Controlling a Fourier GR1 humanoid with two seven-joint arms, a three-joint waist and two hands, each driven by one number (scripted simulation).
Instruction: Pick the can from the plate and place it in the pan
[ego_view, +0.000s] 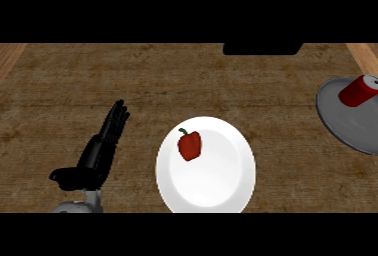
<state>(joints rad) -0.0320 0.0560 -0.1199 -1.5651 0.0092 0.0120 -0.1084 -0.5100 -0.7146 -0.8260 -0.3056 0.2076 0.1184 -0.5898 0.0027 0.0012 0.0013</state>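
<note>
On the brown counter (111, 75) the grey pan (347, 127) at right already holds the red can (359, 91) — likely light, rigid, slick, best clasped round its side — while the left hand (103, 145) rests straight-fingered beside the white plate (221, 190).

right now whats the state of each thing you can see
can: tilted, resting in the pan, not on the plate
pan: at the right edge, holds the can
white plate: holds only a red pepper
red pepper: lying on the plate
left hand: open, fingers straight, holding nothing
</note>
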